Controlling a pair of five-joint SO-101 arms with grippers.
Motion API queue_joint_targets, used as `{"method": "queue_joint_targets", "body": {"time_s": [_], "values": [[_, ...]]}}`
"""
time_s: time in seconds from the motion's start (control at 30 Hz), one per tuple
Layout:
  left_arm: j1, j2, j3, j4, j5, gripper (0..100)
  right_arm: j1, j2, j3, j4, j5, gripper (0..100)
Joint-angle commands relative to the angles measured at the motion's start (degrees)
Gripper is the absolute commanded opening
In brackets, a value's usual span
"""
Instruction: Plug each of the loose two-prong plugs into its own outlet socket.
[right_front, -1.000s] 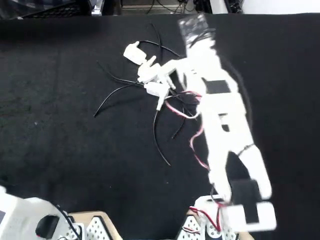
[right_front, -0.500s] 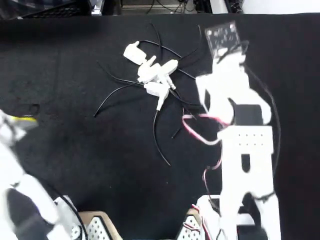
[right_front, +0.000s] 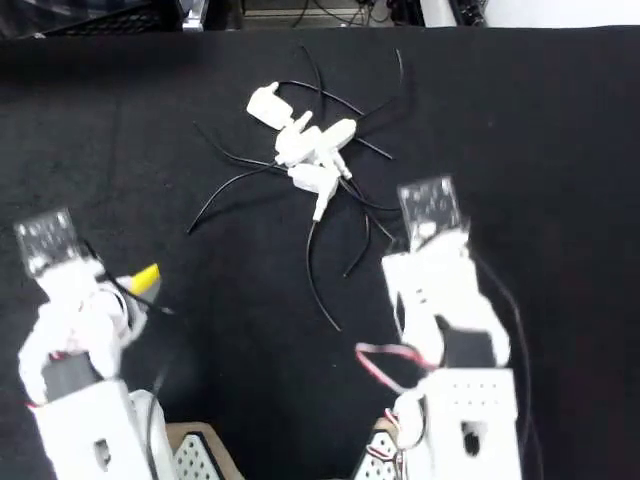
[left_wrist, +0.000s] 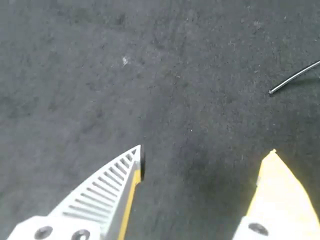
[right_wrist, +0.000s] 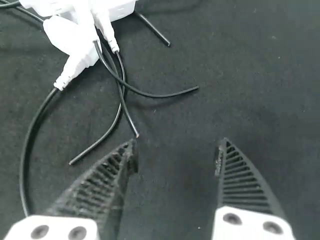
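Observation:
A cluster of white plugs and outlet sockets (right_front: 303, 148) lies at the table's back middle, with thin black wires (right_front: 318, 270) fanning out around it. One white socket piece (right_front: 265, 103) sits at the cluster's far left end. My right gripper (right_front: 420, 215) hovers open in front of and right of the cluster. Its wrist view shows the open right gripper (right_wrist: 174, 150) holding nothing, with a white plug (right_wrist: 72, 42) and black wires (right_wrist: 117, 95) lying beyond it. My left gripper (right_front: 95, 262) is open over bare cloth at the front left. The left wrist view has the open left gripper (left_wrist: 204, 157) near a wire end (left_wrist: 292, 81).
A black cloth (right_front: 560, 150) covers the table. Both arm bases (right_front: 440, 440) stand at the front edge. Dark equipment and cables (right_front: 120, 12) line the back edge beyond the cloth.
The right arm pulled back from the plug cluster toward the front edge. The left arm came up from the front left corner and now reaches over the cloth. The plugs did not move.

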Motion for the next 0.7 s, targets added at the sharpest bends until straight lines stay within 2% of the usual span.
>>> {"method": "queue_joint_targets", "body": {"time_s": [0.0, 0.07, 0.2, 0.37, 0.53, 0.67], "values": [[1.6, -23.4, 14.5, -2.5, 3.3, 36, 0.9, -18.8, 14.6, -3.7, 0.4, 25.1], [2.7, -26.2, 17.4, -2.5, 5.1, 36, 0.9, -26.9, 19.8, -3.3, 0.4, 25.1], [11.2, -21.1, 18.1, -2.4, 6.9, 36, 0.4, -37.8, 20.7, 4.7, -1.4, 25.1], [21.9, -20.7, 20.7, -3.7, 6.8, 36, -0.9, -35.7, 21.1, 6.4, -4.5, 25.1], [23.3, -20.6, 20.7, 0.4, 7.0, 36, -1.0, -32.7, 21.2, 9.2, -4.5, 25.3], [23.3, -20.9, 20.7, 3.3, 6.8, 36, -0.8, -32.5, 21.3, 16.3, -4.5, 25.3]]}}
